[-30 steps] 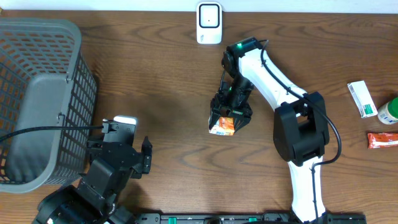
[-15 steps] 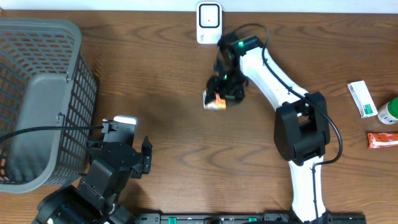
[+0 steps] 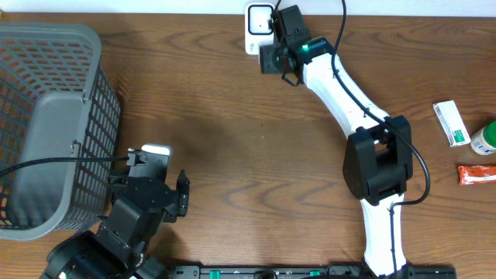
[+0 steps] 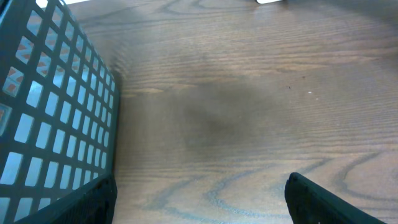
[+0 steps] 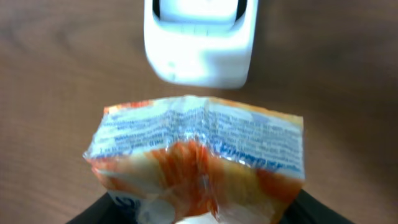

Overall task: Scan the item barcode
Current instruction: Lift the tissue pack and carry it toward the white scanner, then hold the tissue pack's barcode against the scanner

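Nearest the front edge, at the left, the left gripper hovers high over the bare wooden table. Its two dark fingers stand wide apart with nothing between them, only wood grain showing in the gap. Just to its left stands the grey mesh basket. Its grid wall fills the left side of the left wrist view, close beside the left finger.

Over at the right side of the table, well apart from both grippers, lie three small items: a red wrapped bar nearest, then a green-capped bottle at the very edge, and a white-and-green box just beyond it.

The white right arm stretches from the near edge towards the far side. Its right gripper is clamped on a crinkled orange-and-white snack packet, with the dark fingers showing at either side of the packet's lower part. The packet is off the table. The face turned to the wrist camera carries a band of small print, but it is too blurred to read, and I cannot tell where the barcode sits.

Just beyond the packet, at the far edge of the table, stands the white scanner — the packet's top edge sits close before it, and whether they touch cannot be told.
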### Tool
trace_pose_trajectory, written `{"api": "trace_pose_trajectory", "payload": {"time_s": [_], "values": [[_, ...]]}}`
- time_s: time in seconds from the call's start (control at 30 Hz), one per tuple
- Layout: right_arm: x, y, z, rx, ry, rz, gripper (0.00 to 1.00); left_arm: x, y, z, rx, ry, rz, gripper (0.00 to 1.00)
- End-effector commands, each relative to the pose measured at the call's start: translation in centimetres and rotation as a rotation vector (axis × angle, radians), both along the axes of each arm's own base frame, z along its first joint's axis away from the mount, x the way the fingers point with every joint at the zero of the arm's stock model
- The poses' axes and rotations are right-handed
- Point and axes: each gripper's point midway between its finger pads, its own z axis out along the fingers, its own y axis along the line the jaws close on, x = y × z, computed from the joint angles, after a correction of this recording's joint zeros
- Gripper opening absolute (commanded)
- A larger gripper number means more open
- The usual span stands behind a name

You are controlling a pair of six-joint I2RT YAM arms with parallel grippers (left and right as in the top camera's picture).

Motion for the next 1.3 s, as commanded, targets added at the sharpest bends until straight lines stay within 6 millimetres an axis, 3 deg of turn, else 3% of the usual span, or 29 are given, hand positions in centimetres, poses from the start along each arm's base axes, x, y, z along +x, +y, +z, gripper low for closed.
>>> {"api": "trace_pose_trajectory", "payload": {"time_s": [0.0,0.07,0.23,0.6,0.83,0.93,1.13,1.27], "values": [[2.4,-0.7,2.4,-0.075,-0.149,-0.007,0.52,0.0,0.2,0.0,0.006,-0.002,0.01,0.85],[3.9,-0.1,2.6,-0.053,-0.213,-0.006,0.48,0.0,0.2,0.0,0.006,-0.002,0.01,0.85],[6.3,1.0,2.1,-0.015,-0.312,-0.008,0.5,0.0,0.2,0.0,0.006,-0.002,0.01,0.85],[9.6,2.4,-0.6,0.039,-0.45,-0.014,0.56,0.0,0.2,0.0,0.006,-0.002,0.01,0.85],[10.2,2.4,-3.9,0.042,-0.446,-0.033,0.56,0.0,0.2,0.0,0.006,-0.002,0.01,0.85],[10.1,2.3,-4.2,0.037,-0.439,-0.035,0.55,0.0,0.2,0.0,0.006,-0.002,0.01,0.85],[9.5,2.0,-2.3,0.022,-0.406,-0.032,0.51,0.0,0.2,0.0,0.006,-0.002,0.01,0.85],[7.3,-0.2,2.2,-0.077,-0.347,-0.036,0.48,0.0,0.2,0.0,0.006,-0.002,0.01,0.85]]}}
